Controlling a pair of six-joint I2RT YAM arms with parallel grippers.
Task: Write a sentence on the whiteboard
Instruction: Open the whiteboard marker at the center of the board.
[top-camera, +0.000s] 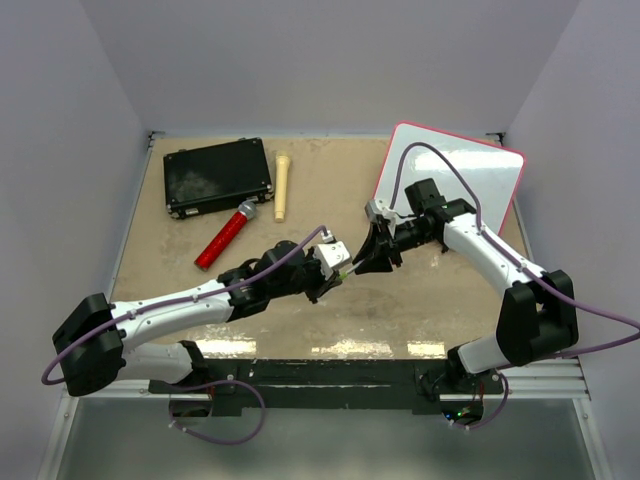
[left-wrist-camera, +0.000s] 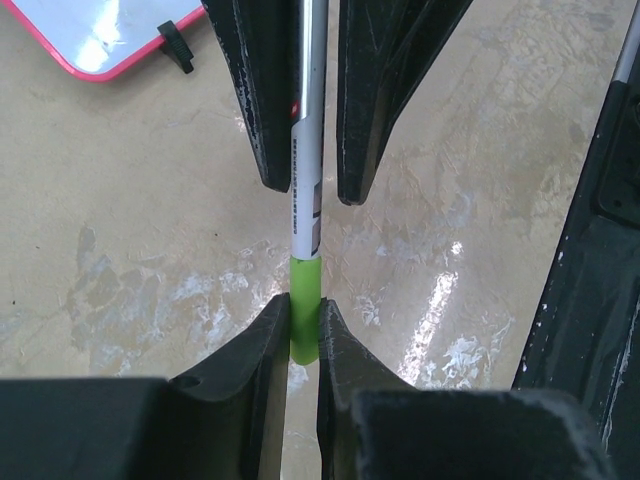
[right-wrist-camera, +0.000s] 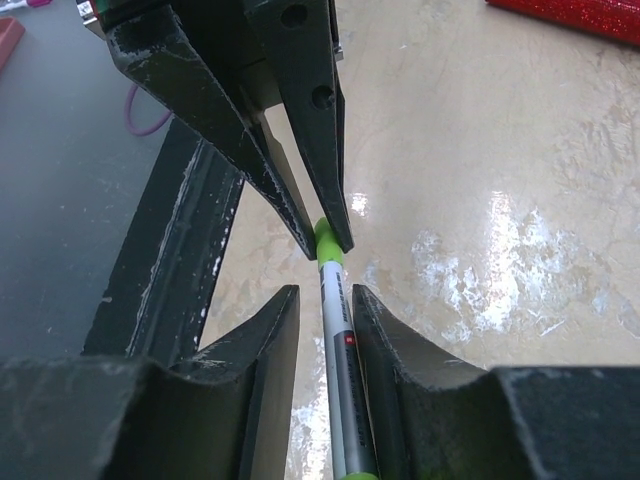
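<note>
Top view, whiteboard: You will find the whiteboard (top-camera: 455, 175) lying flat at the far right of the surface (top-camera: 330, 320), turned out of square with the surface edges. The right arm crosses over its near-left part.
Top view, grippers: The left gripper (top-camera: 342, 272) and right gripper (top-camera: 372, 260) meet tip to tip at mid-surface, near the board's near-left corner but off it.
Top view, marker: The marker (top-camera: 347, 271) shows as a short white barrel with a green end between the tips.
Top view, other items: A black case (top-camera: 218, 177) lies far left, with a beige stick (top-camera: 282, 186) just beside it. A red cylinder (top-camera: 222, 240) lies diagonally near the case's near edge.
Left wrist view, left gripper: It is pinching the marker's green cap (left-wrist-camera: 305, 320), with both fingers touching it.
Left wrist view, right gripper: Its fingers stand either side of the white barrel (left-wrist-camera: 306, 190), with a gap on one side (no firm clamp that you can see).
Left wrist view, whiteboard: One red-rimmed corner (left-wrist-camera: 90, 45) sits upper left, apart from the marker.
Right wrist view, right gripper: The fingers are slightly spread around the barrel (right-wrist-camera: 343, 350), with a slit showing on the left side.
Right wrist view, left gripper: It is pressed onto the green end (right-wrist-camera: 326, 243).
</note>
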